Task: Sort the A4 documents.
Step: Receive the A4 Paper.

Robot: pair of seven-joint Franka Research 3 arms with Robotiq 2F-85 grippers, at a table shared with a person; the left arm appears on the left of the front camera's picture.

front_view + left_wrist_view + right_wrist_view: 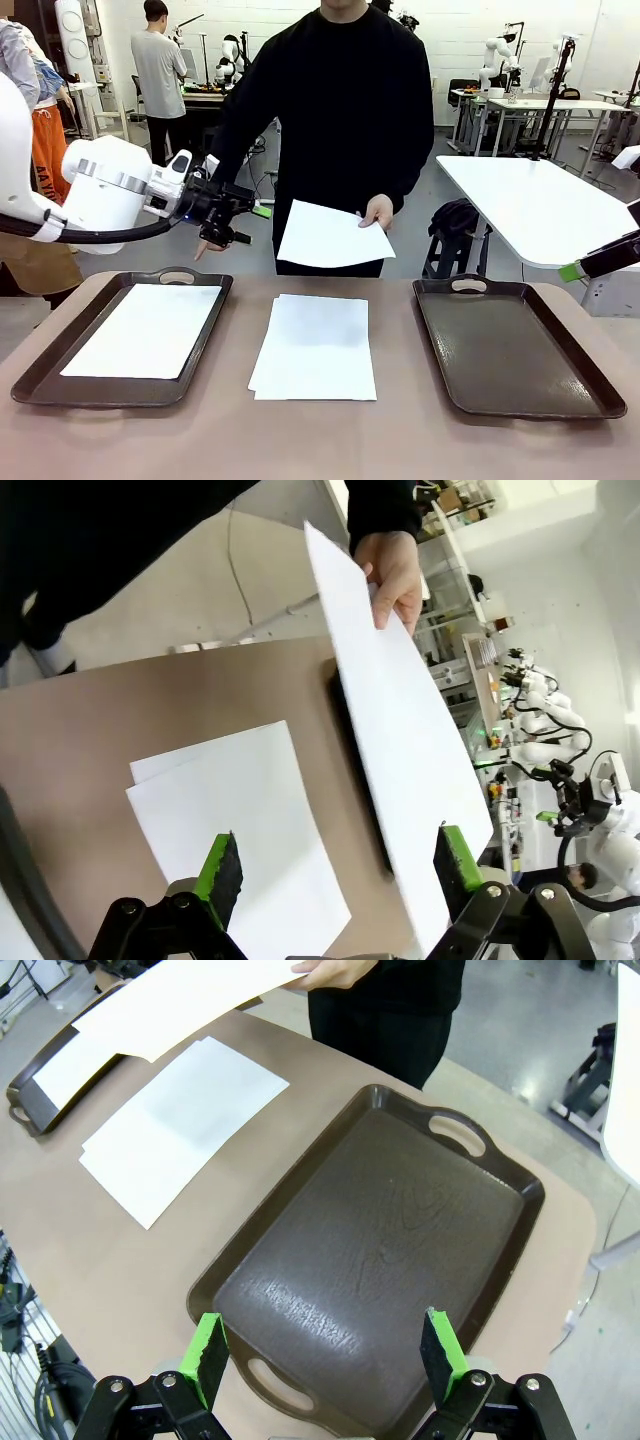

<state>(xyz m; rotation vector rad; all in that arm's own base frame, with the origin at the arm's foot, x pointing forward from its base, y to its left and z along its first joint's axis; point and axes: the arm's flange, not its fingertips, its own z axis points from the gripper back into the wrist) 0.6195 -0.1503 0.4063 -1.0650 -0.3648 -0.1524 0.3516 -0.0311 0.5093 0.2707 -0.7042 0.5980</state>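
my left pincer gapes wide, empty, at the sheet the person's hand offers: looks thin, floppy, slick; i'd pinch its near edge squarely, gently.

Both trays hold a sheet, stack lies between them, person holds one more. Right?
No: only the left tray holds a sheet; the right tray is bare, clear in the right wrist view. The stack between them and the person's held sheet are as stated.

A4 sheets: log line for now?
left gripper: open, by held sheet | right gripper: open, over right tray | person's hand: holds sheet | stack: mid-table | left tray: one sheet
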